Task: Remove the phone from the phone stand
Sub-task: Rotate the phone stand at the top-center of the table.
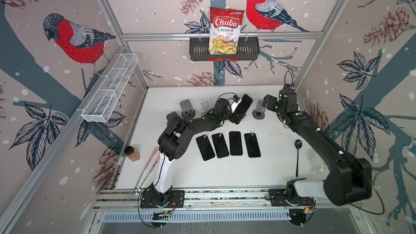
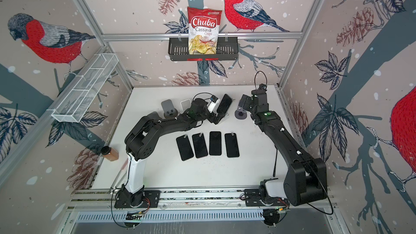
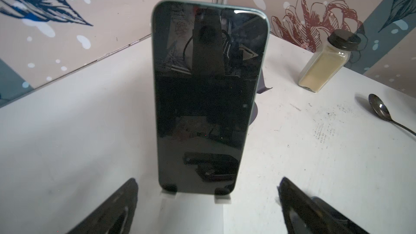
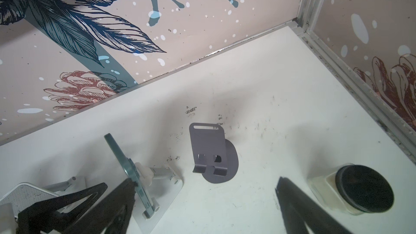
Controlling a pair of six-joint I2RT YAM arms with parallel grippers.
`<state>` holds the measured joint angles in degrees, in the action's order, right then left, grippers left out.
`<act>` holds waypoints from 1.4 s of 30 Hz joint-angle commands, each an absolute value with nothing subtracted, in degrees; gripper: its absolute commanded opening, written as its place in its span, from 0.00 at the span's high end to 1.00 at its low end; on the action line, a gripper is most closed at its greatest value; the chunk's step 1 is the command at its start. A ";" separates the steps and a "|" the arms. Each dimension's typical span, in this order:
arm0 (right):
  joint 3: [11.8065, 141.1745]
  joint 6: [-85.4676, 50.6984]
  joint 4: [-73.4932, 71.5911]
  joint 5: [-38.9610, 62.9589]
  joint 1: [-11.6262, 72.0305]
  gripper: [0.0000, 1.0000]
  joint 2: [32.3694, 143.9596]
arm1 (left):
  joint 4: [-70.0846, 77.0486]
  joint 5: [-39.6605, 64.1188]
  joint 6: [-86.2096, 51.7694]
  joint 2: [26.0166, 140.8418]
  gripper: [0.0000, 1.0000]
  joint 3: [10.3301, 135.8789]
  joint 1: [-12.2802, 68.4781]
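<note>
Teal-green along its edge, dark across its glass: the smartphone (image 3: pixel 209 95) stands upright and leans back in the white folding phone stand (image 4: pixel 164 187). Its lower end sits on the stand's two small lips. In a top view the smartphone (image 1: pixel 245 105) is toward the back of the white tabletop (image 1: pixel 202 172).

My left gripper (image 3: pixel 207 182) is spread wide. One black finger (image 3: pixel 112 208) sits on each side of the smartphone's lower end, with a clear gap on both sides. Nothing is pinched and there is no contact.

My right gripper (image 4: pixel 206 180) is also spread wide and empty. It hangs over the grey metal stand with a round base (image 4: pixel 213 151), which stands just beside the white one.

Four dark flat phones (image 1: pixel 228 145) lie screen-up in a row nearer my bases, well apart from the white stand.

A glass spice jar with a black lid (image 3: pixel 324 64) and a dark metal spoon (image 3: pixel 380 109) lie toward the right-hand wall.
</note>
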<state>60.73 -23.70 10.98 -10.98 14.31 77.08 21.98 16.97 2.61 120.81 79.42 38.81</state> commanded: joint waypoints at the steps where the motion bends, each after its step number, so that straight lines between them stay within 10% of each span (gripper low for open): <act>1: 60.82 -22.76 9.67 -10.85 14.45 0.01 77.41 | 18.52 20.57 6.88 122.27 0.04 81.60 38.67; 42: 61.61 -21.71 9.05 -10.61 15.37 0.01 79.15 | 21.20 14.73 5.66 130.12 0.08 87.94 38.41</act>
